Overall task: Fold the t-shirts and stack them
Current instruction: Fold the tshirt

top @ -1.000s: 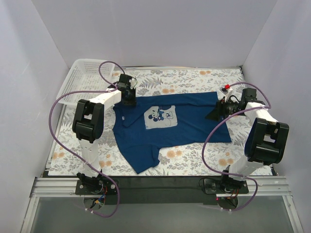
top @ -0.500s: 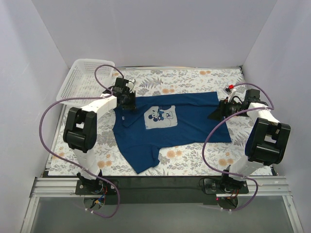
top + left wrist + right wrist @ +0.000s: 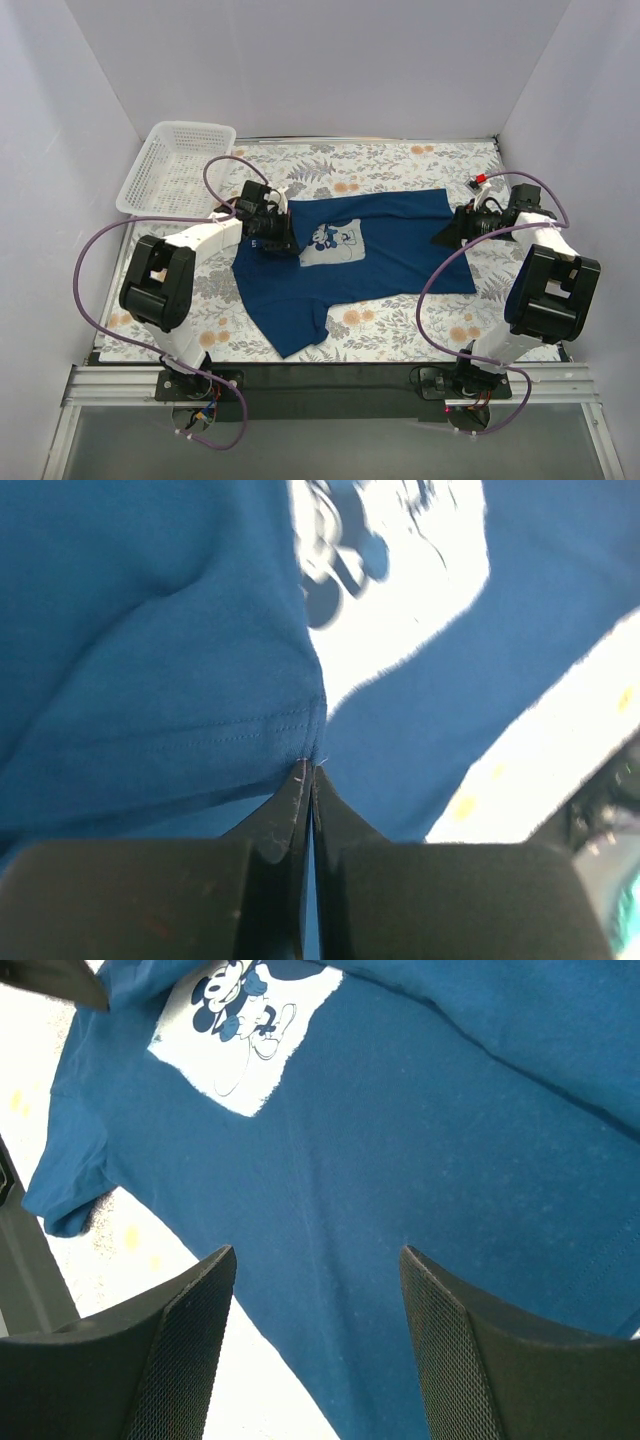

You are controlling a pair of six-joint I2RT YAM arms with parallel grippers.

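T-shirt [image 3: 380,265] edge sits pinched in the closed left gripper [image 3: 308,772]; right gripper [image 3: 315,1252] hangs parted above it.

The t-shirt [image 3: 370,255] is soft, matt knit cloth with a stitched hem and a flat, paler print [image 3: 335,243], and the floral tablecloth [image 3: 400,160] under it is matt too. The far-left basket [image 3: 175,170] is white plastic mesh; the near rail [image 3: 115,385] is dull ribbed metal. The right gripper [image 3: 315,1251] has black, grid-textured pads [image 3: 190,1360], the left gripper [image 3: 308,767] smooth, scuffed black plastic fingers [image 3: 280,825].
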